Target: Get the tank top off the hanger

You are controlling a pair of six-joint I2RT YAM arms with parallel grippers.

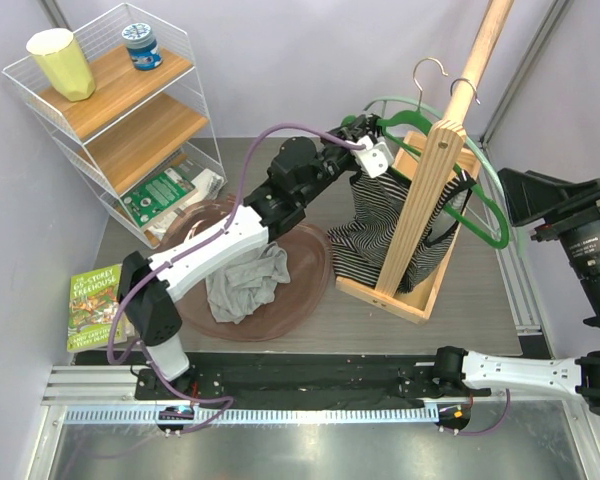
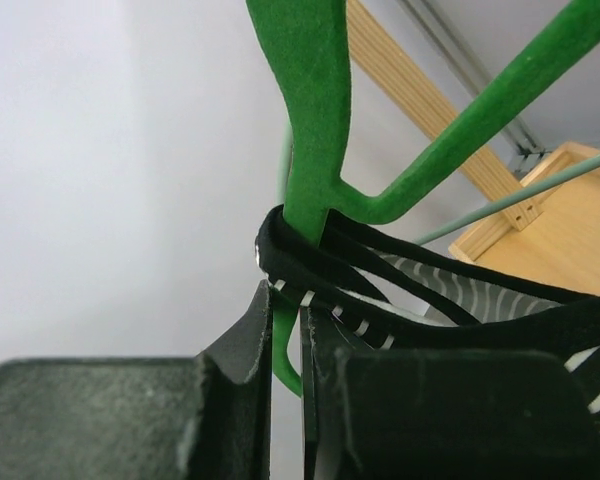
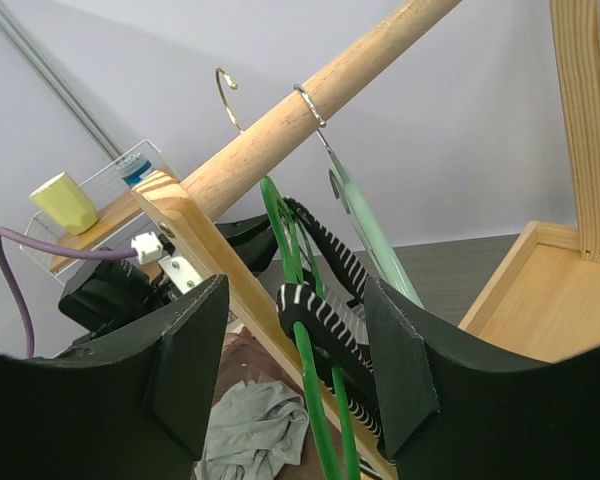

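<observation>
A black-and-white striped tank top (image 1: 365,240) hangs on a green hanger (image 1: 490,225) that my left gripper holds clear of the wooden rod of a rack. My left gripper (image 1: 365,135) reaches to the hanger's left end. In the left wrist view, the left gripper (image 2: 288,300) is shut on the green hanger (image 2: 315,120) just below the black strap (image 2: 290,255) that wraps over it. My right gripper (image 3: 295,300) is open, at the right of the top view. It faces the hanger (image 3: 280,230) and the other strap (image 3: 315,315) without touching them.
The wooden rack (image 1: 420,200) stands in a wooden tray base. A pale green hanger (image 3: 365,230) hangs on the rod. A brown dish (image 1: 310,290) holds a grey cloth (image 1: 245,285). A wire shelf (image 1: 130,110) stands far left, a book (image 1: 95,305) lies near left, and my right arm is to the right.
</observation>
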